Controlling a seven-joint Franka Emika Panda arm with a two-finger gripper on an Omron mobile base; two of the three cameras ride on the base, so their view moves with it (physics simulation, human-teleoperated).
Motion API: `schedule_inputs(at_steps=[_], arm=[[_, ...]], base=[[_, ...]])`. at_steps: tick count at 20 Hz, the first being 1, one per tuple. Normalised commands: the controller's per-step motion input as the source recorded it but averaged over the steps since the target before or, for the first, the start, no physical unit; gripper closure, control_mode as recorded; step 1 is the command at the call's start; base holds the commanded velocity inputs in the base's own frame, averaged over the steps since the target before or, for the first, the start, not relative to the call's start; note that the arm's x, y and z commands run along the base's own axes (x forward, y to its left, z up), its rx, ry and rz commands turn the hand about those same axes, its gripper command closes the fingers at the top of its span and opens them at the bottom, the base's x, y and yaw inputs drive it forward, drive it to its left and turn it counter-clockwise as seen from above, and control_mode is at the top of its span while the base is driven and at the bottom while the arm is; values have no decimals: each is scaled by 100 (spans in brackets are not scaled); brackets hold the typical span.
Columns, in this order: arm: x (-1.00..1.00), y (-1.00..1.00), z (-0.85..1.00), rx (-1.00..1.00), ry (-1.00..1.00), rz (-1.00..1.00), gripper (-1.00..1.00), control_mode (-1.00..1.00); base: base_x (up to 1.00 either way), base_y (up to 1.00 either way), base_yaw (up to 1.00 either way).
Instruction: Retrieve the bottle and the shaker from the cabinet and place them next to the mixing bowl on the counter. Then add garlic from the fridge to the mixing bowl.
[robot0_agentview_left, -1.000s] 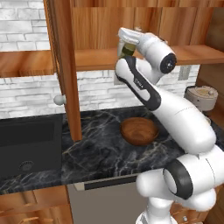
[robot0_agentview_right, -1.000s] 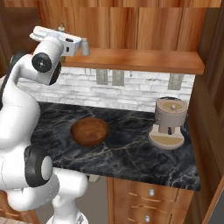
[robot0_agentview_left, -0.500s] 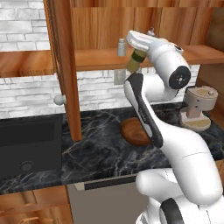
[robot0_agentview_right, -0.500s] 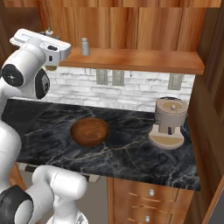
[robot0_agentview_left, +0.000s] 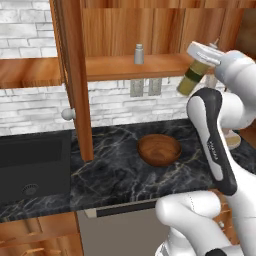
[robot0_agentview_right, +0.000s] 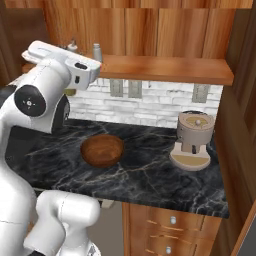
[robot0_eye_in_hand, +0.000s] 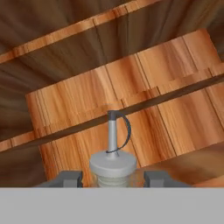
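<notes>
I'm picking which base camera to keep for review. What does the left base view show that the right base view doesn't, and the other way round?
Left base view alone: the olive bottle tilted in the gripper, the open cabinet door with its knob, and the sink.

Right base view alone: a clear view of the coffee grinder on the counter and the drawers under it.

Both: the shaker on the cabinet shelf, the bowl, the wall outlets.
</notes>
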Motion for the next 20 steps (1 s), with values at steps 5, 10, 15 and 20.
schedule_inputs(at_steps=[5, 10, 15, 20], arm=[[-23, -55, -15, -6, 39, 11, 100, -100], [-27, -34, -53, -13, 28, 3, 100, -100], [-20, -6, -85, -18, 3, 0, 100, -100], [-1, -6, -100, -12, -23, 0, 100, -100]], base=[[0, 0, 0], [0, 0, 0], [0, 0, 0], [0, 0, 0]])
